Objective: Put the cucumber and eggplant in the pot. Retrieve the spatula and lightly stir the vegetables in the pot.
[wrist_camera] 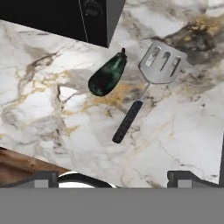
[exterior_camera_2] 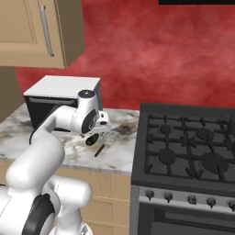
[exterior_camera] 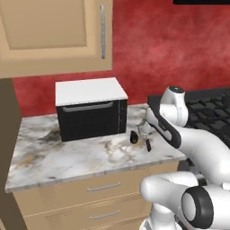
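Gripper (wrist_camera: pixel 113 179): jaws spread wide, holding nothing, above the marble counter (wrist_camera: pixel 183 131).
Eggplant (wrist_camera: pixel 107 75): lies just beside the spatula (wrist_camera: pixel 146 89), near the microwave (exterior_camera: pixel 90 110); probably not touching.

A home kitchen is being shown (a rendered one). A marble-patterned counter (exterior_camera: pixel 67 157) is being carried on pale wood drawers (exterior_camera: pixel 103 197), with a black microwave (exterior_camera: pixel 91 114) standing at its far side. A wall cabinet (exterior_camera: pixel 54 36) is being hung above, against a red wall (exterior_camera_2: pixel 160 55). To the right, a black gas stove (exterior_camera_2: pixel 188 147) is being set against the counter.
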{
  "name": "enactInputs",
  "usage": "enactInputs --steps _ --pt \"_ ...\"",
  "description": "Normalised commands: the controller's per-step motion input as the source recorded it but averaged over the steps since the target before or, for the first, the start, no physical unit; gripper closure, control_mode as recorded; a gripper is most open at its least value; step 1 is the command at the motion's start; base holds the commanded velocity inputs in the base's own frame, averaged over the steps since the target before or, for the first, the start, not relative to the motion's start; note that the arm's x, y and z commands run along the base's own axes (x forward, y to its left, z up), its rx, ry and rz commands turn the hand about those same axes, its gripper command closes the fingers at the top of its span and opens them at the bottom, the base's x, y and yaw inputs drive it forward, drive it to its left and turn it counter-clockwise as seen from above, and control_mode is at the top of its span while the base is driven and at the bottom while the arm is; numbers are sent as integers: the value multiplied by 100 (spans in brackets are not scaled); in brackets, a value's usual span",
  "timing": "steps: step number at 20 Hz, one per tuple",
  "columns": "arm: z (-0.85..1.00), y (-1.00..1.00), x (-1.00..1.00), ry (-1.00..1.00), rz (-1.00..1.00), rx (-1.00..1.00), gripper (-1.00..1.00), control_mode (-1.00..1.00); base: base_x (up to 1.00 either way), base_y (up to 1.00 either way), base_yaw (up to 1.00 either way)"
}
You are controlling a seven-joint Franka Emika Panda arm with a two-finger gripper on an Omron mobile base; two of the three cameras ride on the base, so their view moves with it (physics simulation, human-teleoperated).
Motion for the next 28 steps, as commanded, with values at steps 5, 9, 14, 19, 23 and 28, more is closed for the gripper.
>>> enactInputs --steps 5,9,14,19,23,28 --pt "0 0 0 0 0 0 -100 100 19 50 0" --pt "0 0 0 0 0 0 -100 100 42 27 -9" --pt "0 0 0 0 0 0 -100 100 31 0 -4" --pt "0 0 0 0 0 0 -100 100 0 0 0" --pt "0 0 0 0 0 0 -100 100 0 0 0" --pt "2 0 2 14 -1 -2 -100 -100 0 0 0"
